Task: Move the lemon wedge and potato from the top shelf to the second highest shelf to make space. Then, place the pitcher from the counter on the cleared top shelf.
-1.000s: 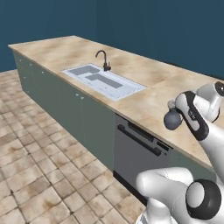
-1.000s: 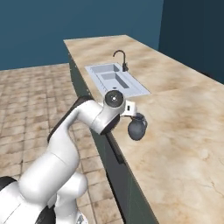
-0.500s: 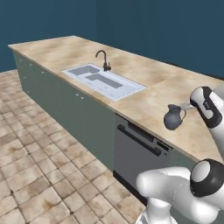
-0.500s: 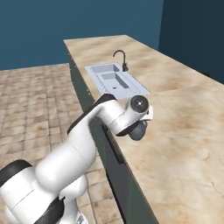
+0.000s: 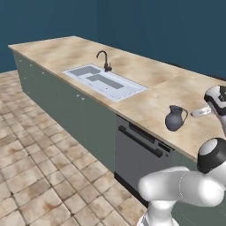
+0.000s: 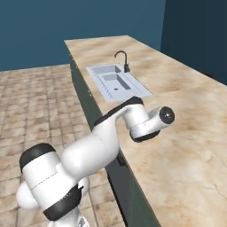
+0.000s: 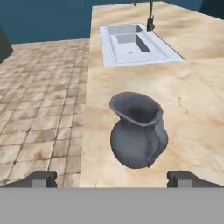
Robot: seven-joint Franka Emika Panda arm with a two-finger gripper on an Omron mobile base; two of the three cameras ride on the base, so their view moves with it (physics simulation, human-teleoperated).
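The gripper (image 7: 112,178) is spread wide with nothing between its fingertips (image 7: 41,178), and the pitcher (image 7: 138,130) stands upright on the counter (image 7: 192,87) just ahead of them, near its front edge, untouched.

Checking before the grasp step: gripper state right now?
Gripper: open, holding nothing; fingertips stand wide apart just short of the dark blue-grey vase-shaped pitcher, upright on the beige stone-look counter.
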